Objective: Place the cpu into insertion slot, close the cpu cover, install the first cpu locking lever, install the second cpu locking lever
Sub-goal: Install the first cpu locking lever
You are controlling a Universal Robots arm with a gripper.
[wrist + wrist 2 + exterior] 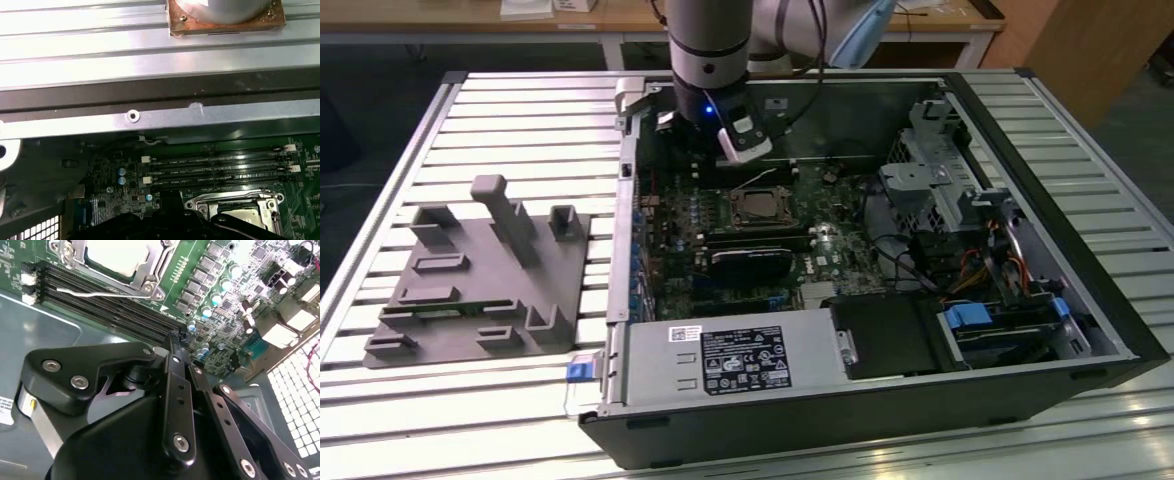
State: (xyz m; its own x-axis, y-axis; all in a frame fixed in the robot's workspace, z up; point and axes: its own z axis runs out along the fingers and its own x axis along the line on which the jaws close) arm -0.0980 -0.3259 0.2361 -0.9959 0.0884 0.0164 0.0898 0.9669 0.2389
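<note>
Hovering empty with fingers [176,390] pressed together, the gripper [172,346] sits near the cpu [112,255], which lies beyond the fingertips

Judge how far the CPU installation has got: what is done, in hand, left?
Done: the flat square silvery-grey cpu sits in the black square insertion slot, with the thin silvery metal cpu cover down around it. In hand: the black gripper hangs over the green circuit board. Left: a thin metal lever sticks out from the cover over the memory slots; it is not yet latched.
</note>
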